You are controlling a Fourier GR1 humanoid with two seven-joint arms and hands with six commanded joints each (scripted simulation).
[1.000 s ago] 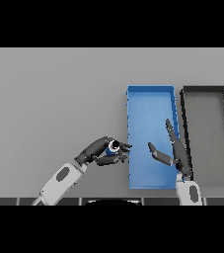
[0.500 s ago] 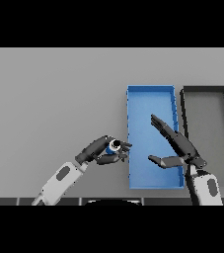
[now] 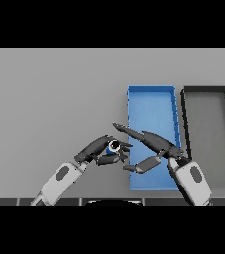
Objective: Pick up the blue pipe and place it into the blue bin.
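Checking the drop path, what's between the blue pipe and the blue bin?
In the head view, the right hand reaches across between the blue pipe, held by the left hand, and the blue bin.

Left hand (image 3: 98, 151) curled, right hand (image 3: 151, 144) outstretched

Count on the table: 1 pipe, 2 bins, 2 hands.

1 blue pipe (image 3: 113, 147), seen end-on as a small dark-centred ring with a blue body, though it is so wrapped by fingers that its full length cannot be told. 2 bins stand side by side: 1 blue bin (image 3: 151, 90) and 1 black bin (image 3: 206, 90) just to its right. 2 dark hands show, 1 left hand (image 3: 98, 150) and 1 right hand (image 3: 153, 145), each on 1 white and grey arm.
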